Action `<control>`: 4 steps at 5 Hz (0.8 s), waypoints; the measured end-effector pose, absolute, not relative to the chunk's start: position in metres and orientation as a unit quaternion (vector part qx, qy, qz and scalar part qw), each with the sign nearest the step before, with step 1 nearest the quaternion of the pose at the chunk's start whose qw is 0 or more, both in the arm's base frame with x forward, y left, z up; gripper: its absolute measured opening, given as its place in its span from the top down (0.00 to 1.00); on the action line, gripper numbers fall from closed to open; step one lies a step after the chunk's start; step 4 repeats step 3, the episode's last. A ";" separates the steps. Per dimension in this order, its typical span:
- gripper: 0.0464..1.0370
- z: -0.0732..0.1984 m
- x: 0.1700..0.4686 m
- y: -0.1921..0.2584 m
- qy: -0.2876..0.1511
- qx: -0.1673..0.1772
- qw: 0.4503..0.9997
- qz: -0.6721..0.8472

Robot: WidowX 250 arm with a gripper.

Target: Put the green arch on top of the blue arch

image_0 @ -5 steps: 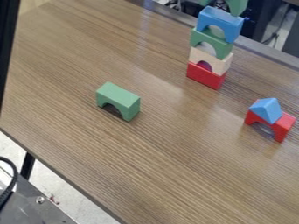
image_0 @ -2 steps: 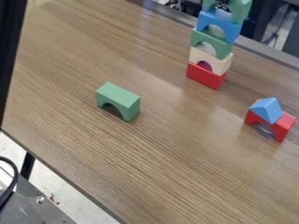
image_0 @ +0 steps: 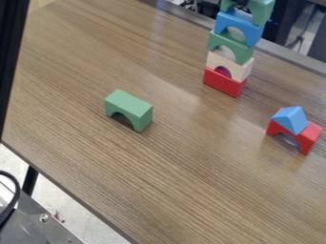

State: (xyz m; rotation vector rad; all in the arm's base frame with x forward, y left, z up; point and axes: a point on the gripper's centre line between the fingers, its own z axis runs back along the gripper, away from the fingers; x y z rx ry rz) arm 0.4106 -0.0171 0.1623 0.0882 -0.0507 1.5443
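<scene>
The upper green arch (image_0: 259,10) is at the top edge of the camera view, legs down and partly cut off. It is right at the top of the blue arch (image_0: 239,27); whether the two touch I cannot tell. Under the blue arch stand a green arch (image_0: 230,46), a cream arch (image_0: 238,68) and a red block (image_0: 223,83), stacked upright.
Another green arch (image_0: 129,108) stands on the wooden table (image_0: 172,157) left of the middle. At the right, a blue triangular block (image_0: 291,119) sits on a red arch (image_0: 309,137). A black bar (image_0: 10,52) runs down the left edge.
The upper green arch has come down and a little to the right, close to the blue arch. The black bar at the left edge has shifted slightly right. The other blocks have kept their places.
</scene>
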 end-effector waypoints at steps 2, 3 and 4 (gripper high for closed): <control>0.04 0.175 0.410 -0.021 -0.014 0.027 0.715 0.698; 0.04 0.198 0.412 -0.024 -0.013 0.001 0.714 0.700; 0.04 0.198 0.412 -0.024 -0.013 0.001 0.714 0.700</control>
